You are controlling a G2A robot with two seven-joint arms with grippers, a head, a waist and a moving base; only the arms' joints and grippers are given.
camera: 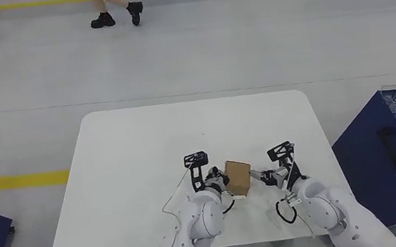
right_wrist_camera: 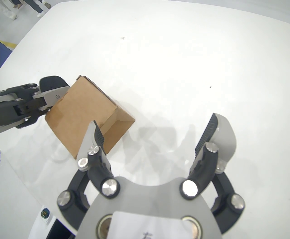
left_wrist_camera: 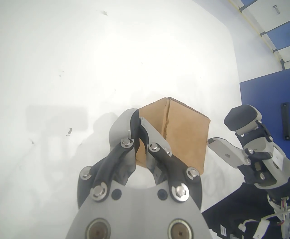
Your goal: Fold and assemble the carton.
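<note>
Sitting toward the near edge of a white table [camera: 147, 146], a small brown carton [camera: 237, 177] lies between the robot's two grippers. It looks tilted, with one corner raised. Whether it rests on the table or hangs just above it cannot be told. One end is open, showing bare cardboard inside, and that end faces the right gripper [right_wrist_camera: 154, 120]. A seam [left_wrist_camera: 167, 122] runs across one panel, slightly gaping.

The left gripper [left_wrist_camera: 138, 117] has its jaws drawn narrow, pinching a single wall of the carton at its edge. The right gripper's jaws stand wide apart and hold nothing. One finger [right_wrist_camera: 91, 138] sits just beside the rim of the open end, and the other is over bare table.

The carton seems part-formed, with the open end likely not yet folded shut. The left grip is on one thin wall only, so a push from the right finger could twist the carton out of the pinch or crease that wall. An off-centre push could collapse the box flat. Its place near the table's edge leaves little room if it slides.
</note>
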